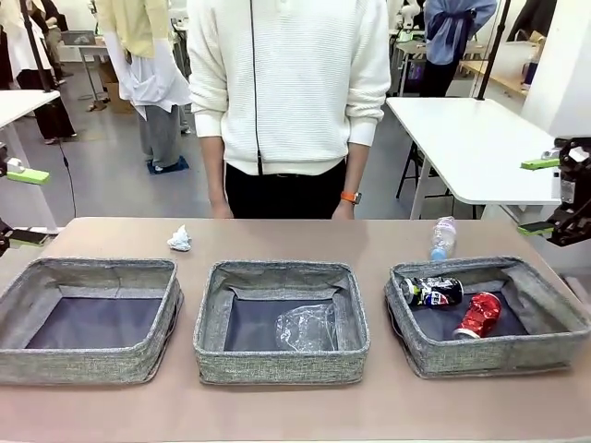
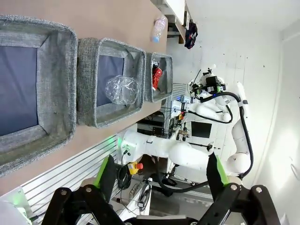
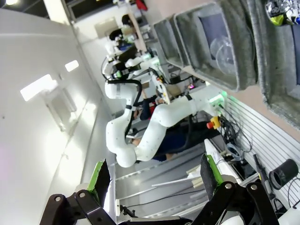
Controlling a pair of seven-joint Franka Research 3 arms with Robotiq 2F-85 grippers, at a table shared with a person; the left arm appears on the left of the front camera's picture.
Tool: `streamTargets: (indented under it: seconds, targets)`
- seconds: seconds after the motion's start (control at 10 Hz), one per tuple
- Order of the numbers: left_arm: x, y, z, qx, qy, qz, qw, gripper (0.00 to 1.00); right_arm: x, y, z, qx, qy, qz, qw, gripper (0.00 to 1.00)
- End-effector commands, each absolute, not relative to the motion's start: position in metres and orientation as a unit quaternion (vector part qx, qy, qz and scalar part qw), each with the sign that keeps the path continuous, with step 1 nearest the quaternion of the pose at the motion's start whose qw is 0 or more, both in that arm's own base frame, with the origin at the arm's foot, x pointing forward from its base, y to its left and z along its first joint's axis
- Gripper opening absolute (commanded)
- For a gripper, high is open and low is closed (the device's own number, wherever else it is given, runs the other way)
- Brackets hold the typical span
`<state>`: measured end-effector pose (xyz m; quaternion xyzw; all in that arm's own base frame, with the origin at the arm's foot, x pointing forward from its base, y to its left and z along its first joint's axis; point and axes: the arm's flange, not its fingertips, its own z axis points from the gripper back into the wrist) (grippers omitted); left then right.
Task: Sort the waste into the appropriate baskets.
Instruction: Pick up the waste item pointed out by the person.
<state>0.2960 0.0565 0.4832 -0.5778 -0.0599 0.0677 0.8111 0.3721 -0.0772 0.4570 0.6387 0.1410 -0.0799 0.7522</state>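
bottle (image 1: 443, 238): lying on table (image 1: 305, 235) behind right basket (image 1: 554, 346), long axis toward person (image 1: 286, 92). paper wad (image 1: 179, 239) behind left basket (image 1: 88, 365). cup (image 1: 307, 328) in middle basket (image 1: 277, 365); red can (image 1: 478, 315), dark can (image 1: 432, 292) lying in right basket. left gripper (image 2: 160, 171), right gripper (image 3: 154, 173): fingers wide, empty.

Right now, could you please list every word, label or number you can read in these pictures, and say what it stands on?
No text reads clearly.
On the dark can: coloured print, too blurred to read.
On the red can: markings too small to read.
On the bottle: label too small to read.
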Motion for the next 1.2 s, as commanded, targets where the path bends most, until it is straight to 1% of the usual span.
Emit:
streamTargets:
  seconds: [0.0, 1.1]
  targets:
    - [0.2958, 0.0581, 0.4855, -0.585, -0.068, 0.058, 0.806, 1.0, 0.3734, -0.0755, 0.4624, 0.642, 0.139, -0.087, 0.749, 1.0]
    - [0.2958, 0.0581, 0.4855, -0.585, -0.068, 0.058, 0.806, 1.0, 0.3734, -0.0755, 0.4624, 0.642, 0.139, -0.087, 0.749, 1.0]
